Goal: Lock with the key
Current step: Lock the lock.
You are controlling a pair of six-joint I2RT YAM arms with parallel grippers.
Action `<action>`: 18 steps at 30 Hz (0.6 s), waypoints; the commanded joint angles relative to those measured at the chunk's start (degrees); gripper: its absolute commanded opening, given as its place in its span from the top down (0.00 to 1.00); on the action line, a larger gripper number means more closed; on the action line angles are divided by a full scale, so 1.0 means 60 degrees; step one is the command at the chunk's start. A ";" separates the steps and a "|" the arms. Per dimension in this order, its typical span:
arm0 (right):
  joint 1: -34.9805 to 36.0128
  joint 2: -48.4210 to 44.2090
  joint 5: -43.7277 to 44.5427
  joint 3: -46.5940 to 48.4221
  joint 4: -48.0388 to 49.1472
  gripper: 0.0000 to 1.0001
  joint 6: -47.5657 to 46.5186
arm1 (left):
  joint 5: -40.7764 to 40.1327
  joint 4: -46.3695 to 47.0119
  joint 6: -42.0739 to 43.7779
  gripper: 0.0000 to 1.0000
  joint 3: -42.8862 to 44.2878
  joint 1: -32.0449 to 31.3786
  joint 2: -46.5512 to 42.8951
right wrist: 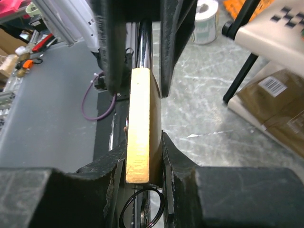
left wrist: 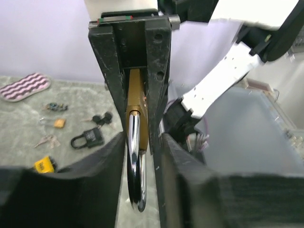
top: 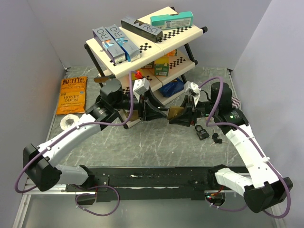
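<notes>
A brass padlock (top: 175, 112) is held above the table between both grippers. My left gripper (top: 159, 112) is opening around its chrome shackle (left wrist: 134, 161), with the brass body (left wrist: 135, 92) beyond my fingers (left wrist: 97, 183). My right gripper (top: 184, 116) is shut on the brass body (right wrist: 140, 128) from the opposite side. In the right wrist view the shackle (right wrist: 144, 42) runs up between the left gripper's fingers. A thin dark key ring (right wrist: 142, 209) hangs under the body, between my right fingers (right wrist: 199, 190). The key's blade is hidden.
A black padlock (top: 201, 132) and loose keys (top: 217, 138) lie on the table to the right of the grippers. A three-tier shelf (top: 147, 42) with boxes stands just behind. A chips bag (top: 72, 95) and a tape roll (top: 69, 120) lie at the left.
</notes>
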 commanded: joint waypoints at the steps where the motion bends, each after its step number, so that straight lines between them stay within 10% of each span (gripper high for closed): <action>1: -0.0012 -0.0125 -0.0588 0.0677 0.0074 1.00 -0.0102 | 0.0452 -0.1925 0.1597 0.54 0.0732 0.0273 -0.0415; 9: -0.0012 -0.0082 -0.0690 0.0720 0.0178 1.00 -0.0116 | 0.0716 -0.3391 0.2287 0.50 0.0775 0.0552 -0.0432; 18: 0.0061 0.0050 -0.0632 0.0867 0.0031 1.00 -0.0453 | 0.1170 -0.3202 0.1921 0.83 0.1098 0.0537 -0.0035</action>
